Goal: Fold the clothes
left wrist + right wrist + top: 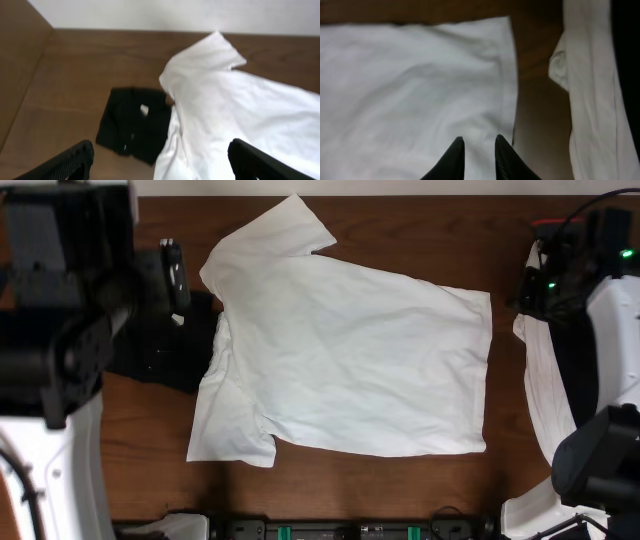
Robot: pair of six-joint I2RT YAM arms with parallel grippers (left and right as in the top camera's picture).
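Just beside the T-shirt (350,360) — a black garment (132,125).

We've got soft, even light, the white T-shirt (350,360) nearly blown out, thin shadow along its hem, wrist views softer, right pincer (478,140) close, dark and blurred.

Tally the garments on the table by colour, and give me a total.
White: 2, the white short-sleeved T-shirt spread flat and the bunched white garment at the right edge
Black: 2, the crumpled black garment at the left and the black one at the right edge
Total: 4
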